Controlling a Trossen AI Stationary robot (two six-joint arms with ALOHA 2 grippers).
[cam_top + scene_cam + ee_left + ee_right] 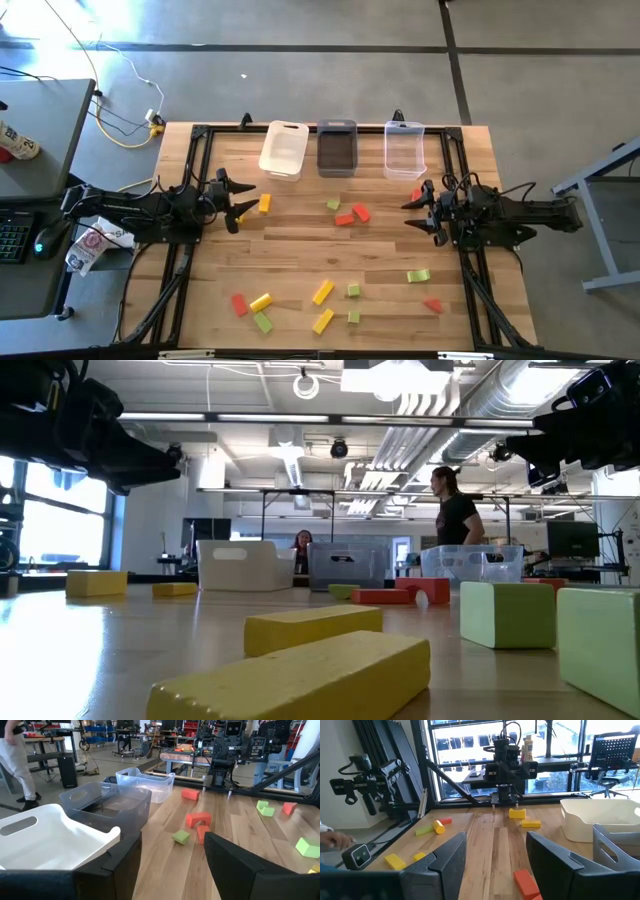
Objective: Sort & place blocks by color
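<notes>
Both hands are seen spread, nothing pinched. L hand (240, 200) is held above the worktop (300, 260) at its left side, w/ a yellow block (264, 203) just beside the fingertips. R hand (418, 212) is held at the right side, near a red block (416, 195). Blocks (330, 292) are scattered loose over the middle and near half of the worktop. Three bins are lined along the far edge: white bin (284, 150), grey bin (337, 148), clear bin (404, 149); no blocks are seen in them.
</notes>
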